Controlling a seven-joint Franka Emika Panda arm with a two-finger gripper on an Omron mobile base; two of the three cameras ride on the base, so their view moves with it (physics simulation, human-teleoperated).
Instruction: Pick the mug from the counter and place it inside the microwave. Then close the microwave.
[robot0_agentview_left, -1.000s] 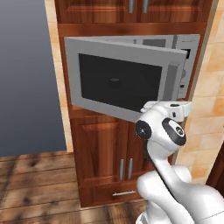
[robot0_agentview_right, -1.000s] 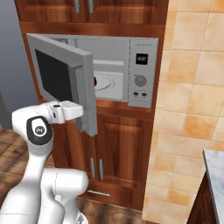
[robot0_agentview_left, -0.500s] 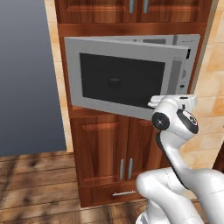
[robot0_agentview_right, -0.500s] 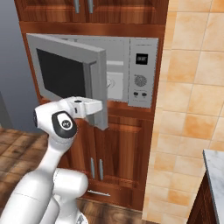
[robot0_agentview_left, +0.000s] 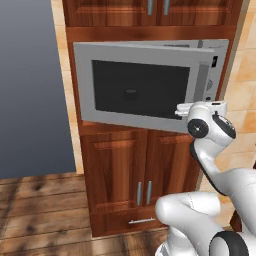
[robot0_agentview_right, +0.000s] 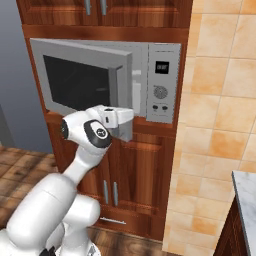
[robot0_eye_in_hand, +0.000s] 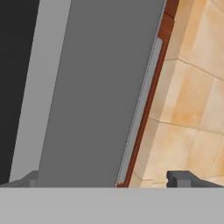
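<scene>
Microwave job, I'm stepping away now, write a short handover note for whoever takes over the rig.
Pincer: open, holding nothing, right at the free edge of the microwave door.
Microwave: built into the wooden cabinets; the door is partly open, swung well in toward the front.
Mug: I can't tell where it is; the door hides the cavity.
Done: closing looks under way.
Left: push the door fully shut, and check the mug is inside.

Reddish-brown wooden cabinets (robot0_agentview_left: 135, 165) (metal handles), tan tiled wall (robot0_agentview_right: 220, 125), plank floor (robot0_agentview_left: 40, 210), grey panel (robot0_agentview_left: 30, 85) leftward.
</scene>
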